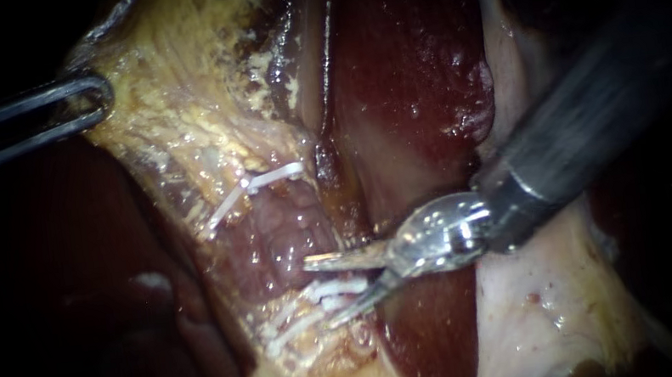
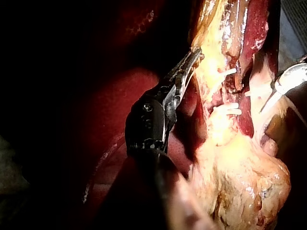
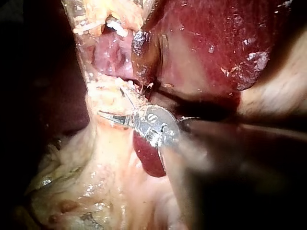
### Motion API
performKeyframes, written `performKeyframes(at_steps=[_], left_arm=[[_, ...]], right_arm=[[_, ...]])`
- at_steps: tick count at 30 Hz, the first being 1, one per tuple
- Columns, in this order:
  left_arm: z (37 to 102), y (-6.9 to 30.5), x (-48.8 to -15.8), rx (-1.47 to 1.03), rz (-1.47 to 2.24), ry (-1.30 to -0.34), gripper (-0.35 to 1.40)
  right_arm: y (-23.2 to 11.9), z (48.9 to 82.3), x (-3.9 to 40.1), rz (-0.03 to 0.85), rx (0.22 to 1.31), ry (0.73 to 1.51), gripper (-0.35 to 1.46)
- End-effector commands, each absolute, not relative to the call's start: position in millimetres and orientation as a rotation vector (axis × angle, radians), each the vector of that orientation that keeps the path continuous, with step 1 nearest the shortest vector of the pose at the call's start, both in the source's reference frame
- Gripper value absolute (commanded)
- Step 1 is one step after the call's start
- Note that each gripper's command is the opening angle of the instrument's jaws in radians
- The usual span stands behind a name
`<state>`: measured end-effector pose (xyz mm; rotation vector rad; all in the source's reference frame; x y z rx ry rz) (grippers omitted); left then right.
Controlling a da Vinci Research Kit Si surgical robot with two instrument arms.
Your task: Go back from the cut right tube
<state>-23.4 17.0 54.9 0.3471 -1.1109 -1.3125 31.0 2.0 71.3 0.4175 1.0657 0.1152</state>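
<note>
My right instrument [image 1: 316, 294] comes in from the upper right with two thin blades standing open. Its upper blade lies against a pink lumpy tube [image 1: 273, 235]; its lower blade rests on the lower white clips [image 1: 315, 295]. Another white clip [image 1: 270, 178] crosses the tube's upper end. I cannot tell where the tube is cut. My left instrument [image 1: 90, 99] reaches in from the left, jaws shut on the edge of yellow fatty tissue [image 1: 172, 106]. The left wrist view shows those jaws [image 2: 189, 62] pinching the same yellow edge [image 2: 211, 67], with the clips [image 2: 230, 109] beyond.
Dark red liver [image 1: 408, 77] runs down the middle, right of the tube. Pale smooth tissue [image 1: 539, 309] lies under my right instrument's shaft. More dark liver [image 1: 89, 270] fills the left. In the right wrist view the open blades [image 3: 110, 101] lie on yellow tissue [image 3: 105, 158].
</note>
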Motion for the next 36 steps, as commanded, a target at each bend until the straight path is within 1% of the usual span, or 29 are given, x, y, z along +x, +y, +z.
performKeyframes(at_steps=[1,8,14,18,26,30,36], left_arm=[[54.9,17.0,-23.5,0.347,-1.313,-1.111,-0.35],[55.4,17.0,-23.6,0.344,-1.312,-1.112,-0.35],[56.4,16.5,-24.6,0.342,-1.308,-1.116,-0.35],[59.0,15.5,-26.7,0.352,-1.280,-1.102,-0.35],[65.5,14.2,-32.6,0.422,-1.260,-1.057,-0.35],[66.9,13.9,-34.0,0.444,-1.259,-1.047,-0.35],[66.9,13.6,-34.5,0.448,-1.255,-1.046,-0.35]], right_arm=[[2.5,71.0,30.3,0.117,0.408,1.070,1.43],[5.5,68.9,27.3,0.131,0.341,1.085,1.43],[6.2,68.4,26.6,0.145,0.324,1.084,1.43],[6.2,68.5,26.6,0.140,0.321,1.084,1.43],[6.3,68.7,26.0,0.137,0.311,1.082,1.43],[6.5,68.7,25.3,0.140,0.307,1.080,1.43],[6.7,68.7,25.0,0.142,0.307,1.078,1.43]])
